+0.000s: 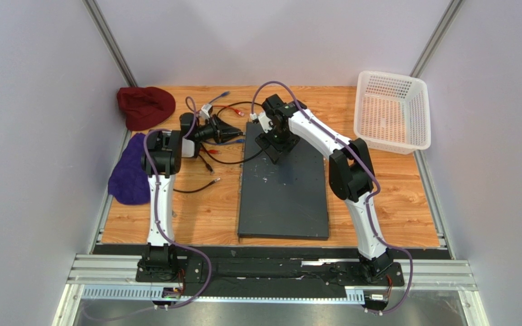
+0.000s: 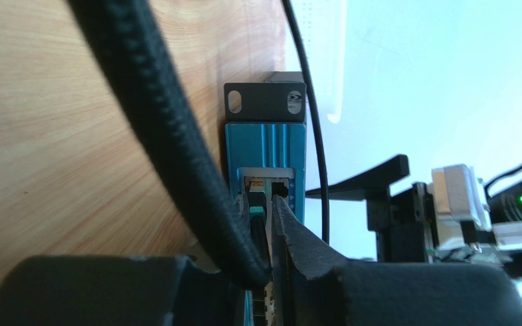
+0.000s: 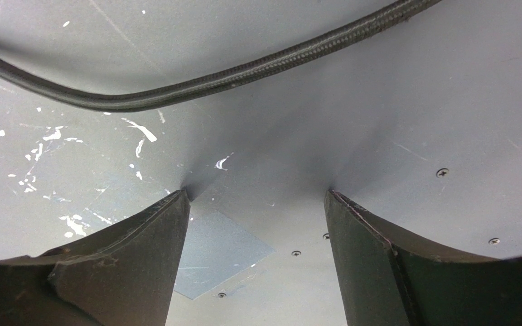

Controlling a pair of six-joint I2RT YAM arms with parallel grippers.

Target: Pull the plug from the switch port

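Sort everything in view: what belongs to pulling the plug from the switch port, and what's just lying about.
For the job:
switch
plug in its port
left gripper, slightly open, at the plug
right gripper, open, on the switch's top

Lying about:
dark red cloth
purple cloth
white mesh basket
loose black cable

From above, the switch's [image 1: 284, 197] port face is out of sight and part of its far end lies under the right gripper [image 1: 275, 146]; the left gripper [image 1: 233, 132] is a dark lump among cables [image 1: 209, 153], its tips too small to make out. At the left wrist a braided cable [image 2: 168, 136] hides one finger, only a green sliver of the plug [image 2: 257, 213] shows, and whether the jaws pinch it cannot be told.
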